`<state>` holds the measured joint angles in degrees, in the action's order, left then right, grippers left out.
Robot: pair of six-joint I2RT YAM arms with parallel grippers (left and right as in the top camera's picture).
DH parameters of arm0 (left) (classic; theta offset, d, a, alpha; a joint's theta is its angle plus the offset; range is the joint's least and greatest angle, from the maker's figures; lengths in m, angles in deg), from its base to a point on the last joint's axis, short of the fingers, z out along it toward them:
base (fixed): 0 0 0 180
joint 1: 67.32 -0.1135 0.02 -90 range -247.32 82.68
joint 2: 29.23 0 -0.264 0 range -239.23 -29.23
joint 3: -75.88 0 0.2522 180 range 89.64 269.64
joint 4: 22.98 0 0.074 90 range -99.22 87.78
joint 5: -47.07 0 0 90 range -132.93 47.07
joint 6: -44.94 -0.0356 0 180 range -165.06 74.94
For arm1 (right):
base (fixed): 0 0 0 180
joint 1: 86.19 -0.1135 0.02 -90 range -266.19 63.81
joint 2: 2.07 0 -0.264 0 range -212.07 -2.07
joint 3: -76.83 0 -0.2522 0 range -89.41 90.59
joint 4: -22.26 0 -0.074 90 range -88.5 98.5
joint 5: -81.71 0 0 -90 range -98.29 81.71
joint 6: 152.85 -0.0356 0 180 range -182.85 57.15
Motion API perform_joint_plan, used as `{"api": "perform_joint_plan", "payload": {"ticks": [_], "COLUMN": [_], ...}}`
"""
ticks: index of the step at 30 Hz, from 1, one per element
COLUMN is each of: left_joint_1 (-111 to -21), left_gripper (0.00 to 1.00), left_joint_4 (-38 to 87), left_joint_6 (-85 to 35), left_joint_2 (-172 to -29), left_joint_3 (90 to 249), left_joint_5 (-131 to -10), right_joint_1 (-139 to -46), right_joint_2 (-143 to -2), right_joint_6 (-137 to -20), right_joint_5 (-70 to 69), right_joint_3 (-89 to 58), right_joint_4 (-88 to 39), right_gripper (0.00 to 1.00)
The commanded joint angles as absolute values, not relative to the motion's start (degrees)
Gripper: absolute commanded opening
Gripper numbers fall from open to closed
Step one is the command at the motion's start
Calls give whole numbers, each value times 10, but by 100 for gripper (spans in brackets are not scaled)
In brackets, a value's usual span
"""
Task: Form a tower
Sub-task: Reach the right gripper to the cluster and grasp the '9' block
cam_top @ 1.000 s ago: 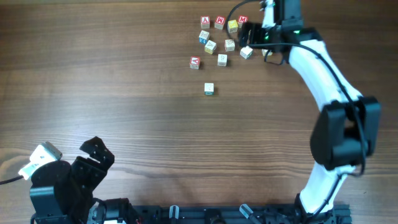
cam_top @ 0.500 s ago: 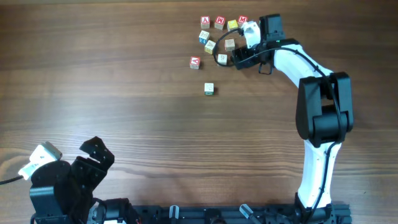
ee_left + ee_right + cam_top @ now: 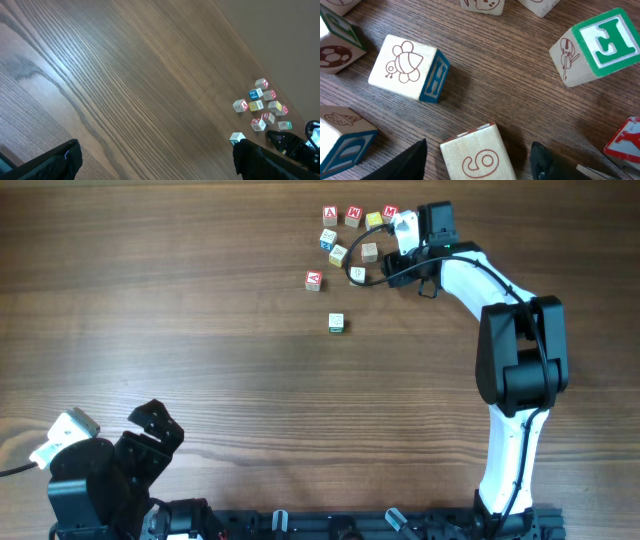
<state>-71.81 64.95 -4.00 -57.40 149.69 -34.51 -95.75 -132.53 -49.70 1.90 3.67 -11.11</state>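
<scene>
A cluster (image 3: 350, 235) of cubes lies at the far side of the table (image 3: 200, 330), right of centre. A lone cube (image 3: 336, 323) sits nearer, apart from it. At the cluster's near edge, one cube (image 3: 358, 274) lies between the fingers of the right gripper (image 3: 477, 160), touching neither.

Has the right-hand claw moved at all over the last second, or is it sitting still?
Yes. In the overhead view the right gripper has shifted left and down the picture, nearer the green-printed cube standing apart, which stayed put.

Outstretched right gripper (image 3: 479, 146), jaws apart; left gripper (image 3: 156, 147) spread wide, arm folded.
</scene>
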Motion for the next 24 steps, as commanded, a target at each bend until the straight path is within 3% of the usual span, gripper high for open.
{"api": "perform_joint_plan", "payload": {"ticks": [1,4,6,16,17,20,24], "left_joint_1": [-716,-716,-716,-716,-716,-716,-716], "left_gripper": [100,100,100,100,100,100,100], "left_joint_4": [648,648,648,648,648,648,648], "left_joint_6": [-39,-39,-39,-39,-39,-39,-39], "left_joint_2": [-572,-572,-572,-572,-572,-572,-572], "left_joint_3": [1496,1496,1496,1496,1496,1496,1496], "left_joint_5": [-350,-350,-350,-350,-350,-350,-350], "right_joint_1": [-957,-957,-957,-957,-957,-957,-957], "right_joint_2": [-1332,-1331,-1323,-1266,-1263,-1263,-1263], "right_joint_6": [-511,-516,-530,-458,-416,-404,-451], "right_joint_5": [11,11,11,11,11,11,11], "right_joint_3": [46,46,47,47,47,47,47], "right_joint_4": [-110,-110,-110,-162,-206,-220,-215], "right_gripper": [59,40,35,35,41,45,89]}}
